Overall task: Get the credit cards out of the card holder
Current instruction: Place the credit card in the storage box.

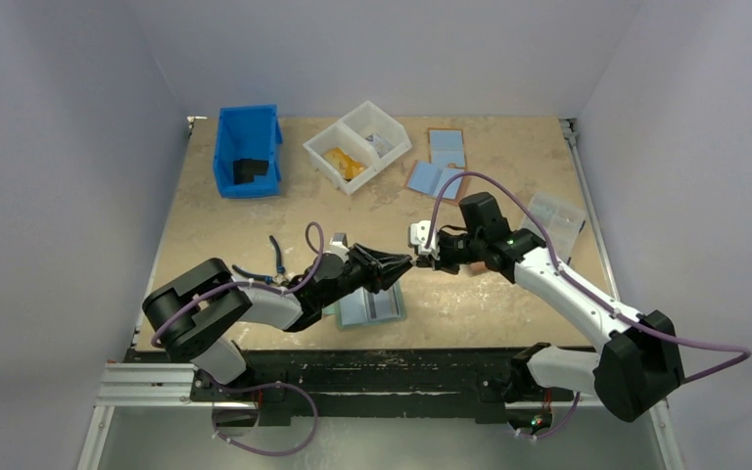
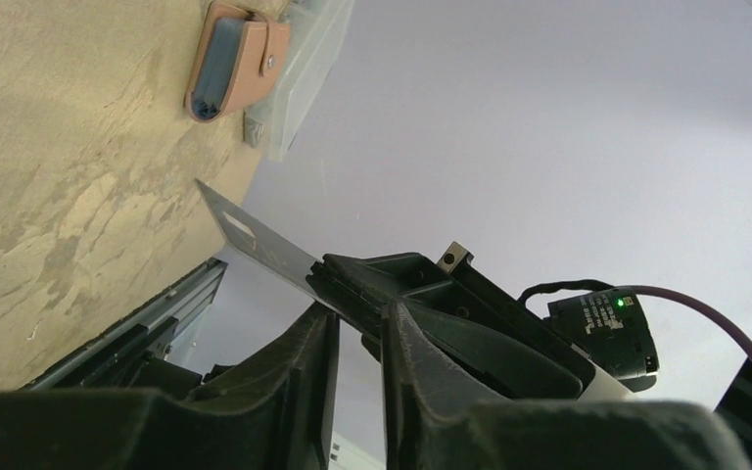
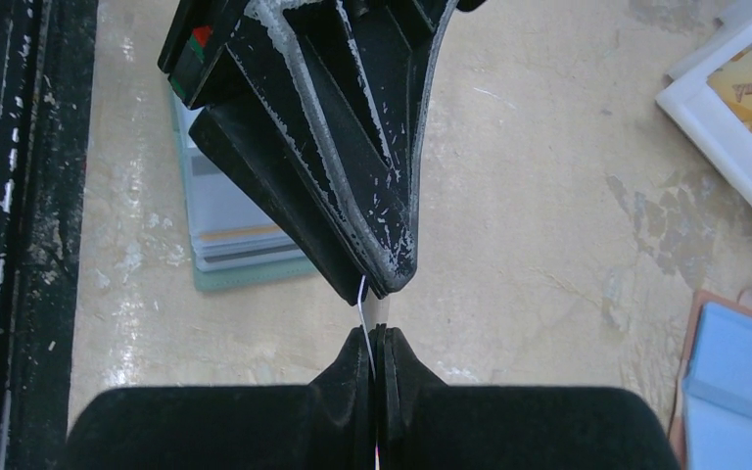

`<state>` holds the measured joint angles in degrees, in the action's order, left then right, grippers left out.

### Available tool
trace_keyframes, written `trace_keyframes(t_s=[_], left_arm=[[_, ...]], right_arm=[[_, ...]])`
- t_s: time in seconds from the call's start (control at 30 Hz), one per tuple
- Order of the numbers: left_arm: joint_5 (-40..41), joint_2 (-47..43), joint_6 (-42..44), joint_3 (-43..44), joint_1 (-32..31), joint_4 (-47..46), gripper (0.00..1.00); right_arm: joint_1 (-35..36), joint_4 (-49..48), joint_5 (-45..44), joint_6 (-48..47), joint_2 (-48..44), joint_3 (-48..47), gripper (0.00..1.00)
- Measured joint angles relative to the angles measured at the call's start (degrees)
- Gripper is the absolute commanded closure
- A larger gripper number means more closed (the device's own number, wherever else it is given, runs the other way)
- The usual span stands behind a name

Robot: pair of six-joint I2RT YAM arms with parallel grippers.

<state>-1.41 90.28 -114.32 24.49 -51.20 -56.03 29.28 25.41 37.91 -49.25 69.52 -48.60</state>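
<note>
Credit card point(image 2: 255, 240) is up in the air right now, out of the card holder point(image 1: 367, 308) and just past its far right corner. The holder itself is lying open on the bench point(image 1: 509, 206). My right end effector point(image 3: 377, 338) is clamped tight on one end of the card. My left end effector point(image 2: 360, 323) is pinched down narrow around another part of it, but honestly I can't tell if the pads are actually biting or just flanking it. Handling-wise I'd guess it's super light, stiff but a bit springy, and slick plastic, so it could squirt out of a shallow pinch. Best bet imo is pads on the flat faces, well in from the edge, not on a corner
</note>
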Motion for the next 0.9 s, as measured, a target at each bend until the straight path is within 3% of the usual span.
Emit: trace_keyframes(t_s=[0.1,0.2,0.5,0.7,0.9], left_arm=[[-0.3,0.5,-0.6,0.0,0.0,-1.0,0.91],[-0.3,1.1,-1.6,0.0,0.0,-2.1,1.00],[-1.7,4.5,-2.0,-1.0,0.0,-7.6,1.00],[-1.8,5.2,-1.3,-3.5,-0.2,-10.2,1.00],[-2.8,5.2,4.6,-6.0,2.0,-11.4,1.00]], right_arm=[[0.2,-0.2,-0.8,-1.3,-0.7,0.3,0.97],[0.3,-0.4,-1.2,-2.3,-0.7,0.3,0.87],[0.4,0.7,-0.5,-4.1,-2.1,0.3,0.44],[0.4,2.5,2.1,-4.4,-3.3,0.2,0.33],[-1.0,10.7,5.7,-7.5,-3.1,-2.9,0.32]])
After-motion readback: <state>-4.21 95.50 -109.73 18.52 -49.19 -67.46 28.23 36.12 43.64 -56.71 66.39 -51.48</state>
